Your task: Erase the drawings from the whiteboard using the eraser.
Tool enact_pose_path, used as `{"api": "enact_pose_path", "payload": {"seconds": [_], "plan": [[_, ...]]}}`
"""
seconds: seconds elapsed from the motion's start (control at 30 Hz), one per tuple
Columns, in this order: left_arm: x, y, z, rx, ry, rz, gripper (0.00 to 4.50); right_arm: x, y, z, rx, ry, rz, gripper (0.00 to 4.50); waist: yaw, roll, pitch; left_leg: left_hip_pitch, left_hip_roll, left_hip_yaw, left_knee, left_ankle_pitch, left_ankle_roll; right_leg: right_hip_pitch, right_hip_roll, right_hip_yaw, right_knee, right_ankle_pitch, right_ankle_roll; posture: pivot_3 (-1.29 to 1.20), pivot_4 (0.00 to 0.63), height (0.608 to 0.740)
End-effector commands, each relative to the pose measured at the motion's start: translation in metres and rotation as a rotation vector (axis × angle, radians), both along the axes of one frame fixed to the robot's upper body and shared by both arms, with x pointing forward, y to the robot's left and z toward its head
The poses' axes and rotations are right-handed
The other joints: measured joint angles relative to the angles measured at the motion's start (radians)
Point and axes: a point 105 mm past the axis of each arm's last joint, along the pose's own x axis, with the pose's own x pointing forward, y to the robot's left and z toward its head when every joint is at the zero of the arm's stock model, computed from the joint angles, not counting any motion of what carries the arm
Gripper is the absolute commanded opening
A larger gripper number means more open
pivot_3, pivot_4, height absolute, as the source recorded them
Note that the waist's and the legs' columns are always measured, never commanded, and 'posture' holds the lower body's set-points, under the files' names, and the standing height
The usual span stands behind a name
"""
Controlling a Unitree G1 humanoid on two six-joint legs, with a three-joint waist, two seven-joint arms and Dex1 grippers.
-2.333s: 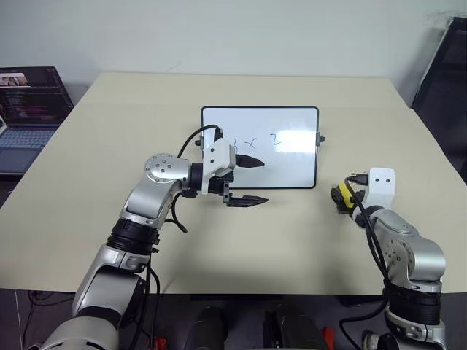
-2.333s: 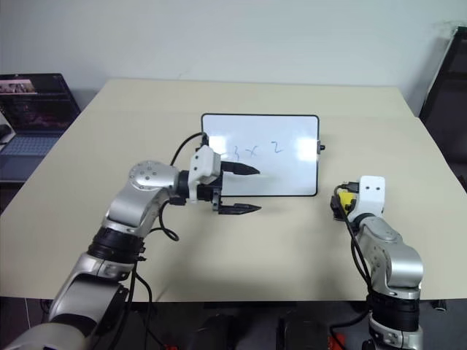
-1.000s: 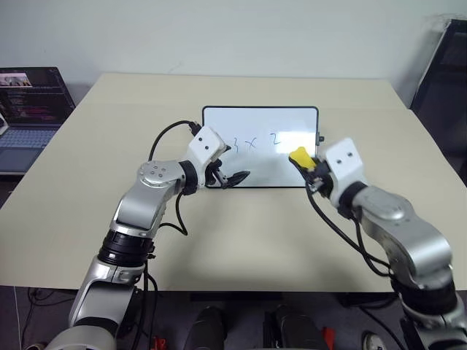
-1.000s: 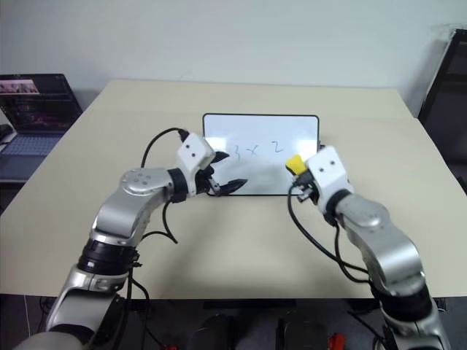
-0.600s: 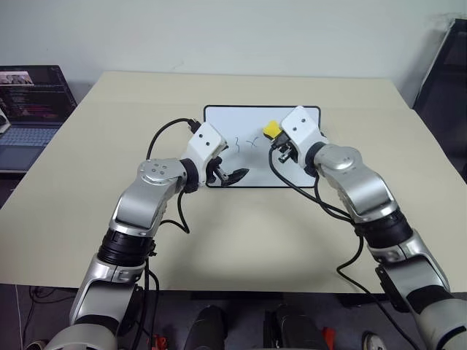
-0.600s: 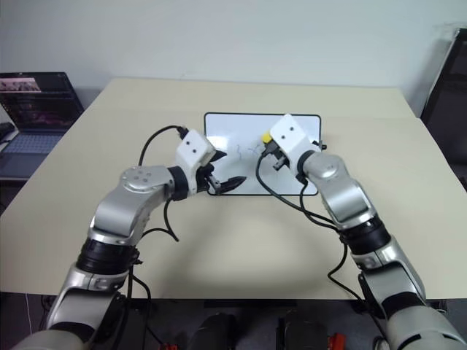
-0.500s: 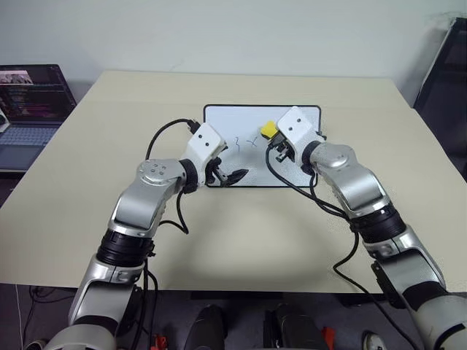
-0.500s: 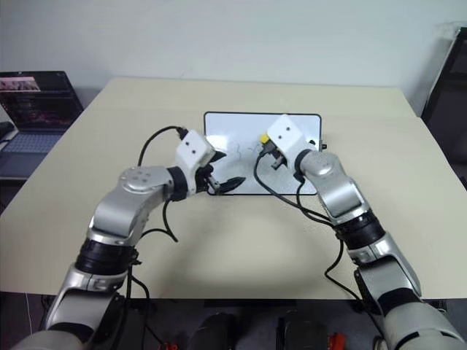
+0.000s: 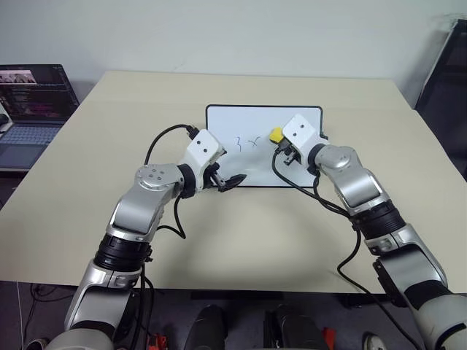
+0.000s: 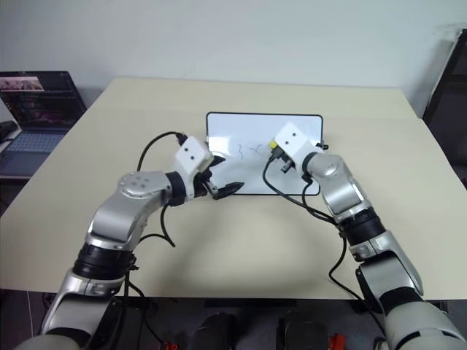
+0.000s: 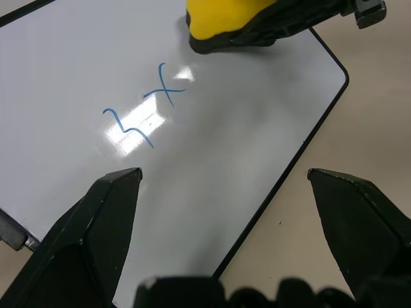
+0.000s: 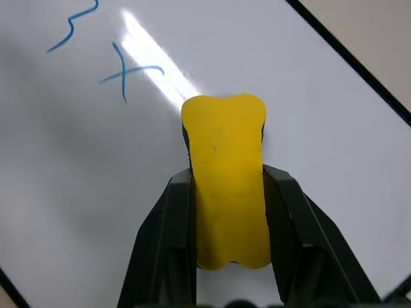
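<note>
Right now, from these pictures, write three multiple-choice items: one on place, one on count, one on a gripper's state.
1. Where is the small yellow block eraser?
A. On the tan table beside the board
B. Over the glossy white black-framed whiteboard, right of the marks
C. On the laptop

2. How many blue marker drawings remain on the board?
A. Two
B. None
C. Five

3. What is the left gripper doing?
A. Clamping the eraser
B. Gripping a pen
C. Open, holding nothing, at the board's near edge

Key: 1 B, the right gripper holds it above white surface; 2 A, a squiggle and a cross show; 3 C, its fingers stand wide apart.
</note>
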Motion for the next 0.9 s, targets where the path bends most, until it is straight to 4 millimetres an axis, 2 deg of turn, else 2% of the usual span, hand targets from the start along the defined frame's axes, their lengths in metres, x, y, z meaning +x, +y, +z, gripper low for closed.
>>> {"api": "enact_pose_path", "payload": {"seconds": [0.03, 0.13, 0.23, 0.47, 0.6, 0.73, 0.9], "plan": [[-0.003, -0.004, 0.012, -0.008, -0.054, -0.027, 4.5, -0.003, -0.011, -0.007, -0.018, 0.032, -0.021, 1.07, 0.0, 0.0, 0.0, 0.0, 0.0, 0.0, 0.0, 0.0, 0.0, 0.0, 0.0, 0.0, 0.001, 0.0, 0.0, 0.0, 0.15, 0.74], [-0.004, -0.004, 0.011, -0.01, -0.051, -0.031, 4.5, -0.008, -0.011, -0.017, -0.041, 0.073, -0.003, 1.07, 0.0, 0.0, 0.0, 0.001, 0.0, 0.0, 0.0, 0.0, 0.0, 0.0, 0.0, 0.0, 0.001, 0.0, 0.0, 0.0, 0.15, 0.74], [-0.004, -0.003, 0.009, -0.01, -0.048, -0.029, 4.5, -0.009, -0.011, -0.018, -0.04, 0.082, 0.003, 1.07, -0.002, 0.0, 0.0, 0.001, 0.0, 0.0, 0.0, 0.0, 0.0, 0.001, 0.0, 0.0, 0.001, 0.0, 0.0, 0.0, 0.15, 0.74], [-0.006, 0.0, 0.005, -0.007, -0.04, -0.025, 4.5, 0.008, -0.018, 0.007, 0.008, -0.018, -0.074, 1.07, -0.004, 0.0, 0.0, 0.002, 0.0, 0.0, 0.0, 0.0, 0.0, 0.001, 0.0, 0.0, 0.001, 0.001, -0.001, 0.0, 0.15, 0.74], [-0.006, 0.0, 0.002, -0.007, -0.037, -0.024, 4.5, 0.011, -0.021, 0.006, 0.005, -0.017, -0.084, 1.05, -0.003, 0.0, 0.0, 0.002, 0.0, 0.0, 0.0, 0.001, 0.0, 0.001, 0.0, 0.0, 0.001, 0.001, 0.0, 0.0, 0.15, 0.74], [-0.007, 0.0, 0.001, -0.008, -0.035, -0.025, 4.5, 0.009, -0.024, -0.001, -0.009, 0.014, -0.076, 1.04, -0.002, 0.0, 0.0, 0.002, 0.0, 0.0, 0.0, 0.001, 0.0, 0.001, 0.0, 0.0, 0.001, 0.001, 0.0, 0.0, 0.15, 0.74], [-0.007, 0.0, -0.001, -0.007, -0.031, -0.025, 4.5, -0.008, -0.024, -0.026, -0.087, 0.116, -0.003, 1.04, 0.0, 0.0, 0.0, 0.002, 0.0, 0.0, 0.0, 0.001, 0.0, 0.002, 0.0, 0.0, 0.001, 0.001, 0.0, 0.0, 0.15, 0.74]]}}
